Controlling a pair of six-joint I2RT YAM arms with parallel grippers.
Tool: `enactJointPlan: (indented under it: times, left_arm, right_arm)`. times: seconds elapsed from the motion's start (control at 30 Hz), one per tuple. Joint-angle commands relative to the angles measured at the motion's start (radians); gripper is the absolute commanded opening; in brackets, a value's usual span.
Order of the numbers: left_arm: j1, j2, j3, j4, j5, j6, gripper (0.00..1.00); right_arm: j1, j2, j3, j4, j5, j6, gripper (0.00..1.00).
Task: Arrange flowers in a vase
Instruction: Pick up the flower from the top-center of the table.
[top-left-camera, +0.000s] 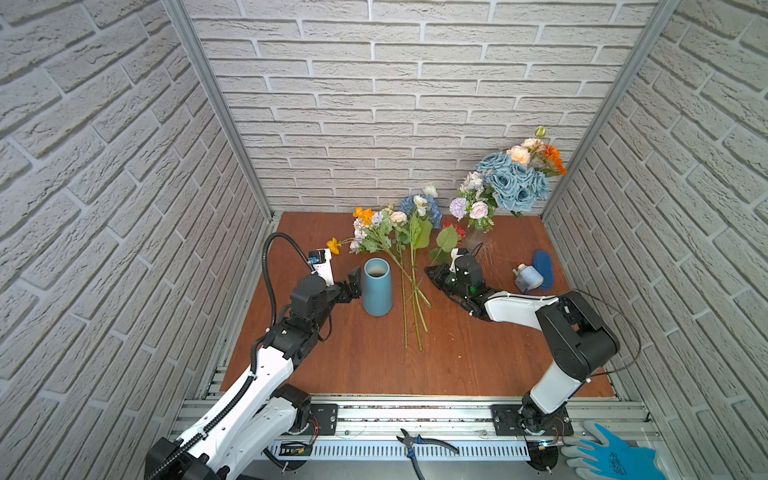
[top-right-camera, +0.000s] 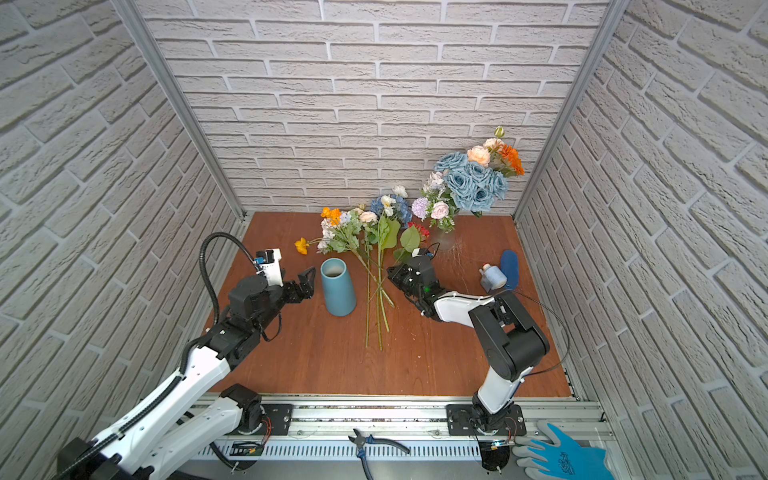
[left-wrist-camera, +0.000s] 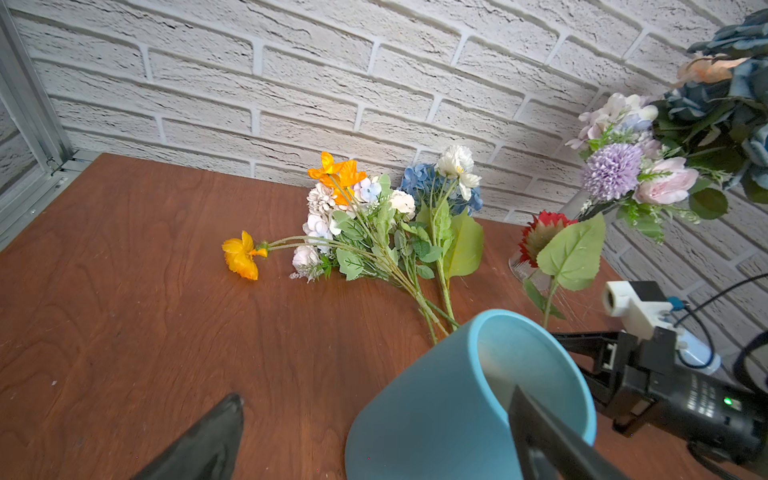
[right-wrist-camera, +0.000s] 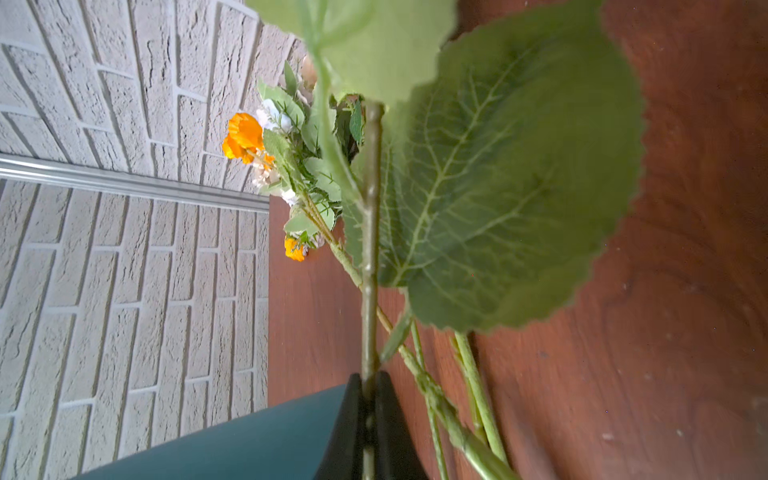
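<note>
One blue vase (top-left-camera: 377, 286), one red bloom (top-left-camera: 454, 230) clamped by right gripper (right-wrist-camera: 368, 386).

I've got the right end effector (right-wrist-camera: 368, 384) clamped on a green stem (right-wrist-camera: 371, 257), jaws pinched tight, with the stem running straight out between them. A big toothed leaf (right-wrist-camera: 511, 187) off that stem fills much of the upper frame, soft up close. The teal vase (right-wrist-camera: 249, 444) wall is just beside the jaws. Loose stems (right-wrist-camera: 465, 419) lie on the wood counter (right-wrist-camera: 685, 311), with orange blooms (right-wrist-camera: 245, 137) beyond them near the brick wall (right-wrist-camera: 104, 291). The held stem's bloom is hidden.
</note>
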Motion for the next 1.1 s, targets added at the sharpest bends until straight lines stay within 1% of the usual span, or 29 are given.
enactJointPlan:
  times: [0.0, 0.1, 0.23, 0.33, 0.4, 0.57, 0.73, 0.83, 0.93, 1.07]
  left_arm:
    - [0.013, 0.022, 0.010, 0.076, -0.006, -0.013, 0.98]
    - [0.030, 0.047, 0.018, 0.088, -0.008, -0.027, 0.98]
    - [0.062, 0.067, 0.016, 0.109, 0.000, -0.057, 0.98]
    - [0.093, 0.071, 0.008, 0.120, 0.021, -0.095, 0.98]
    - [0.113, 0.070, -0.005, 0.129, 0.042, -0.118, 0.98]
    - [0.143, 0.049, -0.034, 0.124, 0.061, -0.148, 0.98]
    - [0.160, 0.022, -0.056, 0.109, 0.070, -0.163, 0.98]
    - [0.162, 0.012, -0.065, 0.103, 0.071, -0.163, 0.98]
    - [0.165, 0.012, -0.073, 0.102, 0.071, -0.165, 0.98]
    - [0.170, 0.021, -0.078, 0.112, 0.079, -0.170, 0.98]
  right_arm:
    - [0.005, -0.106, -0.001, -0.126, -0.052, -0.129, 0.06]
    - [0.026, -0.195, 0.045, -0.290, -0.062, -0.252, 0.06]
    - [0.040, -0.283, 0.153, -0.503, -0.055, -0.402, 0.06]
    - [0.041, -0.302, 0.271, -0.634, -0.063, -0.504, 0.06]
    - [0.045, -0.295, 0.347, -0.681, -0.079, -0.553, 0.06]
    - [0.058, -0.246, 0.505, -0.679, -0.144, -0.627, 0.06]
    - [0.091, -0.152, 0.649, -0.594, -0.216, -0.643, 0.06]
    - [0.114, -0.098, 0.733, -0.571, -0.233, -0.649, 0.06]
    - [0.140, -0.061, 0.778, -0.525, -0.236, -0.660, 0.06]
    - [0.176, -0.025, 0.788, -0.434, -0.230, -0.688, 0.06]
